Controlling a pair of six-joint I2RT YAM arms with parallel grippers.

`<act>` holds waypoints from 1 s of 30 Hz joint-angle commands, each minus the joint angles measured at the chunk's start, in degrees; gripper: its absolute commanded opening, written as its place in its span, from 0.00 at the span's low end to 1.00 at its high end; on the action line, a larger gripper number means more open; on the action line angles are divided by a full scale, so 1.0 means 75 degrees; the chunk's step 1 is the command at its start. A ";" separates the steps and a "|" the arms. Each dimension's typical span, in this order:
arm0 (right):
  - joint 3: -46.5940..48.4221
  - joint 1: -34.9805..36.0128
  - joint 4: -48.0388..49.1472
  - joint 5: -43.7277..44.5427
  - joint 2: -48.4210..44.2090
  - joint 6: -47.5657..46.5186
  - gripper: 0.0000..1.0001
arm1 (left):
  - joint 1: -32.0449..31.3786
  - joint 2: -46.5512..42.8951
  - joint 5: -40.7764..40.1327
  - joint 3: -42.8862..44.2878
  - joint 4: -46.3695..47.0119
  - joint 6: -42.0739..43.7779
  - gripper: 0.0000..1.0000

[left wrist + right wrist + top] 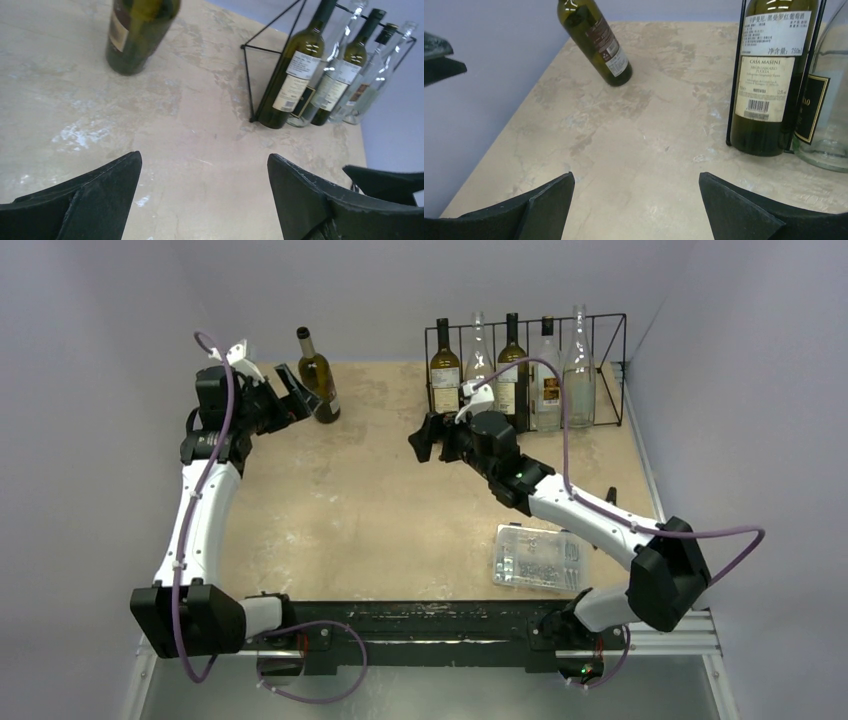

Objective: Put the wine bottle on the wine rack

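A dark green wine bottle (318, 375) stands upright on the table at the back left; it also shows in the left wrist view (137, 35) and the right wrist view (596, 42). My left gripper (292, 398) is open and empty just left of it, with the bottle ahead of the fingers (205, 165), not between them. The black wire wine rack (607, 315) stands at the back right and holds several upright bottles, some dark and some clear (248, 85) (735, 75). My right gripper (425, 440) is open and empty, high over the table in front of the left end of the rack (636, 182).
A clear plastic parts box (540, 558) lies near the front right, beside my right arm. Grey walls close in the table at the back and on both sides. The beige tabletop (360, 490) lies between the two arms.
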 commanded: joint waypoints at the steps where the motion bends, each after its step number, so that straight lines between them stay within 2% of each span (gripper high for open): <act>1: -0.0335 0.0035 0.0431 -0.0146 -0.0480 0.0005 0.99 | 0.0470 0.0487 -0.0457 0.0650 -0.0011 0.0445 0.98; 6: -0.0334 0.0032 -0.0092 -0.0084 -0.0855 -0.0192 0.99 | 0.0452 0.1225 -0.0652 0.1118 0.0411 0.0630 0.99; 10: -0.0801 0.0028 -0.0186 0.0104 -0.1455 -0.0296 0.99 | 0.0083 0.1754 -0.1591 0.1434 0.0916 0.1112 1.00; 13: -0.1167 0.0032 -0.0280 0.0215 -0.1864 -0.0303 0.99 | -0.0212 0.2092 -0.1865 0.1467 0.1829 0.1681 1.00; 19: -0.1524 0.0035 -0.0463 0.0176 -0.2373 -0.0450 0.99 | -0.0342 0.2882 -0.2372 0.1450 0.3627 0.2050 1.00; 24: -0.1651 0.0034 -0.0571 0.0297 -0.2616 -0.0649 0.99 | -0.0364 0.3957 -0.2537 0.2559 0.3475 0.2135 1.00; 30: -0.1725 0.0036 -0.0707 0.0316 -0.2670 -0.0703 0.99 | -0.0396 0.4733 -0.2375 0.3389 0.3661 0.2353 0.91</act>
